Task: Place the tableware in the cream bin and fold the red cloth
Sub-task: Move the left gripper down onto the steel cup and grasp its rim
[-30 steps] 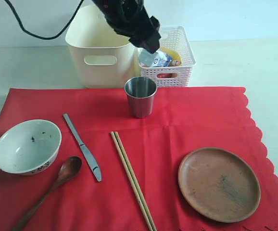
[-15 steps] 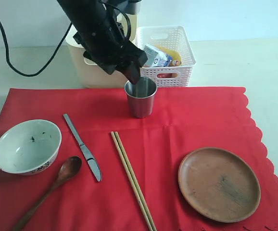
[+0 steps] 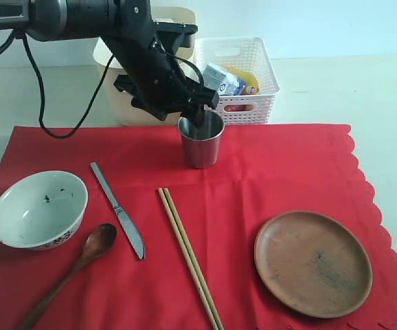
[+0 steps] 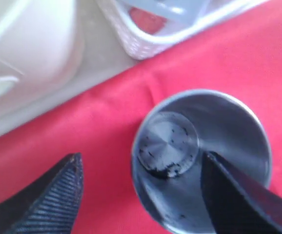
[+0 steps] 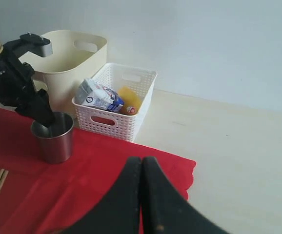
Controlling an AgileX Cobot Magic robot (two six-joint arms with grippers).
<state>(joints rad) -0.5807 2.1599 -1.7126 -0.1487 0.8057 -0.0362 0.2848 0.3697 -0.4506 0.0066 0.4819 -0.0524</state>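
The steel cup (image 3: 200,139) stands upright at the back of the red cloth (image 3: 274,172). My left gripper (image 3: 197,118) is open over the cup's near-bin rim, one finger inside the cup (image 4: 199,156) and the other outside it. Spread over the cloth are the white bowl (image 3: 39,209), knife (image 3: 118,210), wooden spoon (image 3: 75,265), chopsticks (image 3: 189,256) and brown plate (image 3: 312,262). The cream bin (image 5: 82,68) stands behind the cup, partly hidden by the left arm. My right gripper (image 5: 142,163) is shut and empty, out of the exterior view.
A white lattice basket (image 3: 257,103) with a milk carton (image 3: 220,79) and food stands right of the bin, close behind the cup. A black cable (image 3: 44,110) hangs from the left arm over the table's back left. Bare table lies to the right of the cloth.
The left arm swung down and left from above the basket to the cup. Its open fingers now straddle the cup's rim. Nothing else moved.
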